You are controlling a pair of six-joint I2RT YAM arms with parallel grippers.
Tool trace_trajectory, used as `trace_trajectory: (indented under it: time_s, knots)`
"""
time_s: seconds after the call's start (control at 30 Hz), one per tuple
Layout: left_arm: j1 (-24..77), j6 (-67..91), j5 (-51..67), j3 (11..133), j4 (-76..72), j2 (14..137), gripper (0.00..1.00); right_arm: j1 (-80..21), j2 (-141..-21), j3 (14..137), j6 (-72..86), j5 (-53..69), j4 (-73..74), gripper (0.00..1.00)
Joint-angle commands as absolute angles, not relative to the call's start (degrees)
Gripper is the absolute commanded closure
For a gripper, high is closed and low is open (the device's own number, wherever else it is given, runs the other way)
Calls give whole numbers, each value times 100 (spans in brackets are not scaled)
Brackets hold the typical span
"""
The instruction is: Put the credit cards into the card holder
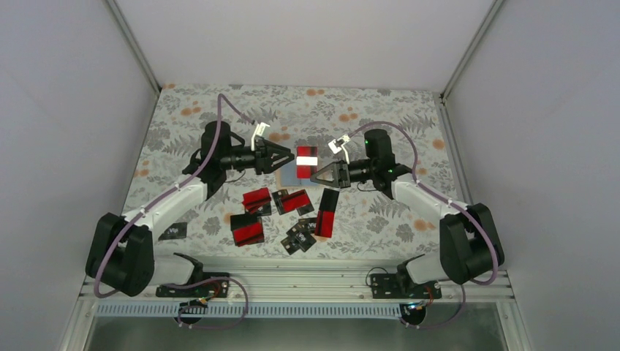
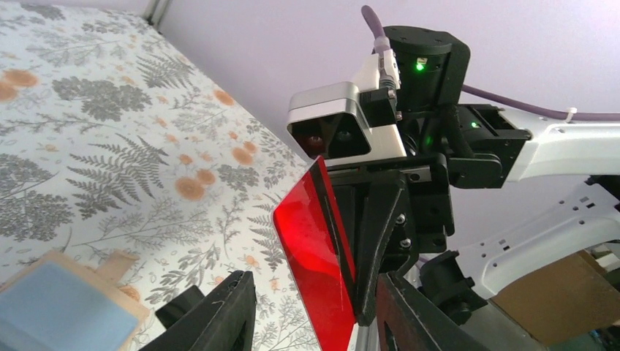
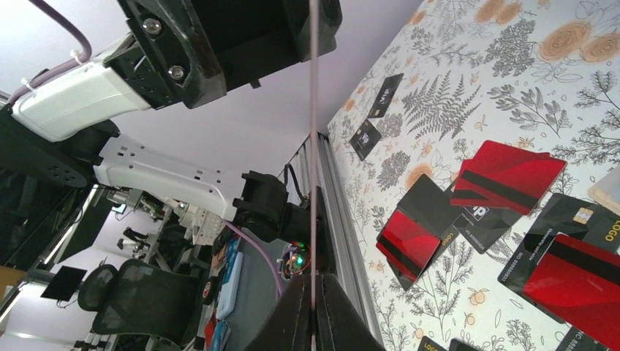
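Held red card (image 1: 307, 156) mid-table, loose credit cards (image 1: 292, 201) nearer, open tabletop (image 1: 365, 110) beyond.

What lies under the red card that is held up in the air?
The open card holder, its blue-grey inside showing beside the red card. The right pincer pinches that card. In the top view, the part of the holder behind the card is covered.

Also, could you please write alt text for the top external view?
Above a floral-patterned table, the right gripper is shut on a thin red rectangular card, with the open left gripper facing it. The flat folding card holder, open and blue-grey inside, lies on the table below them; more red-and-black cards lie scattered toward the near edge.
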State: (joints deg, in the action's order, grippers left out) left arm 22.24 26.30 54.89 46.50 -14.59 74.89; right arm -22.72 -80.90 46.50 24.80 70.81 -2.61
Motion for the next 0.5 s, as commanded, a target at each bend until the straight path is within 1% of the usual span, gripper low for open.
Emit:
trace_trajectory:
  time_s: [0.0,0.37,0.47]
  knots:
    - [2206,2907,5883,4473,-2189,7597,59,-2233,-7943,4842,2378,7317,-484,96]
    - [2345,3115,6083,4430,-2472,7764,66,-2267,-7985,4981,2382,7356,-496,96]
    - [2387,3190,6074,4438,-2558,7827,70,-2297,-7997,5013,2381,7386,-503,96]
